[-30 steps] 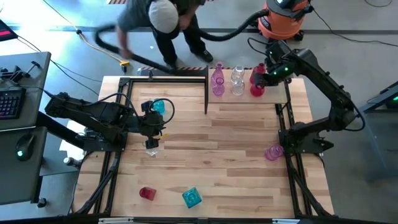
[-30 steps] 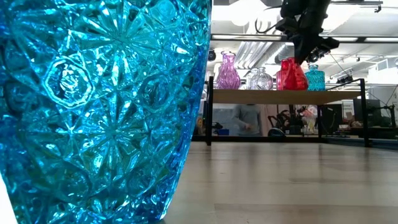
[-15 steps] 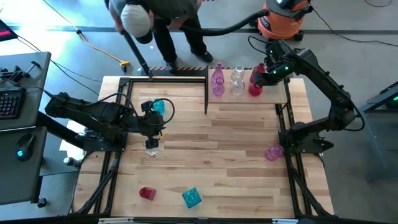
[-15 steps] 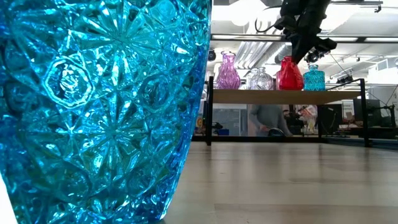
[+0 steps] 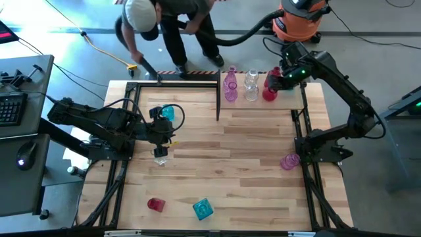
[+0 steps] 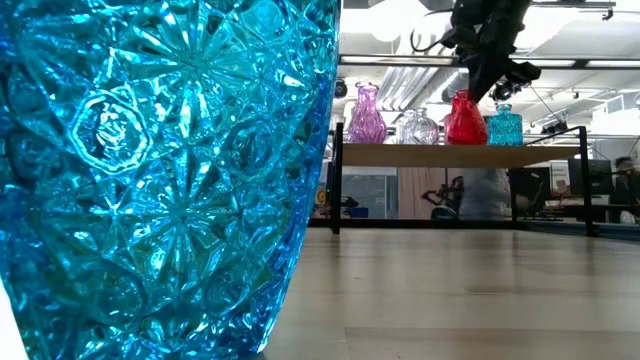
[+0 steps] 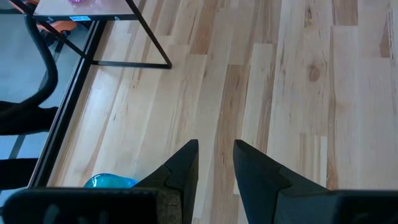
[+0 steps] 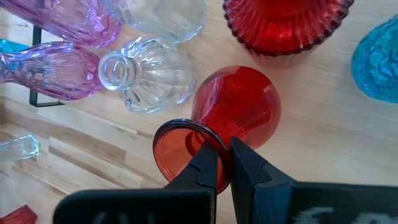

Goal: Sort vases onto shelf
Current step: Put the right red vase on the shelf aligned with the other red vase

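Observation:
The shelf (image 5: 289, 105) stands at the table's far right with several vases on it: pink (image 5: 230, 85), clear (image 5: 251, 85), red (image 5: 271, 93) and, in the low view, teal (image 6: 506, 125). My right gripper (image 8: 225, 149) hangs over the shelf, shut on the red vase (image 8: 239, 102). At the left, my left gripper (image 7: 216, 149) hovers open above bare tabletop, with a teal vase (image 5: 168, 113) just beyond it. More vases stand on the table: pink (image 5: 289, 161), red (image 5: 155, 204) and teal (image 5: 203, 209). My right gripper pinches the red vase's mouth rim (image 8: 208, 135), one finger inside the mouth and one outside. The fingers come from above, slanting down. The vase is roughly upright, its base down at the shelf top (image 6: 465, 143) between the clear and teal vases.
A person with a vacuum hose (image 5: 141, 13) bends beyond the far edge. The front teal vase (image 6: 150, 170) fills the left of the low view. A small clear glass piece (image 5: 160, 157) lies by the left arm. Black frame rails (image 5: 122, 184) run along both table sides.
Both arms have stayed in place. In the low view the red vase under my right gripper looks narrower than a second ago, as if it had turned or tipped slightly. The person beyond the far edge has moved toward the left.

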Controlling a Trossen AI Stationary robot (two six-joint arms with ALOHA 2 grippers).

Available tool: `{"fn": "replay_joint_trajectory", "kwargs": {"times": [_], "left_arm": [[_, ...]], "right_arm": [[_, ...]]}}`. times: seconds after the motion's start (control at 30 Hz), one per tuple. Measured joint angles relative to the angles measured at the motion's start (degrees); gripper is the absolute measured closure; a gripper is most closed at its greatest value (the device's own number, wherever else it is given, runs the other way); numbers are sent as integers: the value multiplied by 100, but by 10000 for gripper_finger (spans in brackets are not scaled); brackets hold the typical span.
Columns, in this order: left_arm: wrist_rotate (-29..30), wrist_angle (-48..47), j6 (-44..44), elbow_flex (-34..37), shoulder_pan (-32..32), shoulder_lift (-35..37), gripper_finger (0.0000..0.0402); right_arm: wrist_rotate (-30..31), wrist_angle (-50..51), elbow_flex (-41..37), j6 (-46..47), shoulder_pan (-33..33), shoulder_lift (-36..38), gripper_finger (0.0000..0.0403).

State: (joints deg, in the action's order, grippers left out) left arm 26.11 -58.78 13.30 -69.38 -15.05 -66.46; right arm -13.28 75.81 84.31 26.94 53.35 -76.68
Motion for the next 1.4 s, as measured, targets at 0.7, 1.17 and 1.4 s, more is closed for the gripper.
{"fn": "replay_joint_trajectory", "kwargs": {"times": [0.7,1.17,1.4], "left_arm": [[-2,0,0,0,2,1,312],[-1,0,0,0,1,0,312],[-1,0,0,0,2,0,312]], "right_arm": [[254,64,-4,-12,69,-20,403],[173,22,-4,0,69,-20,403],[211,24,-4,64,67,-21,403]]}}
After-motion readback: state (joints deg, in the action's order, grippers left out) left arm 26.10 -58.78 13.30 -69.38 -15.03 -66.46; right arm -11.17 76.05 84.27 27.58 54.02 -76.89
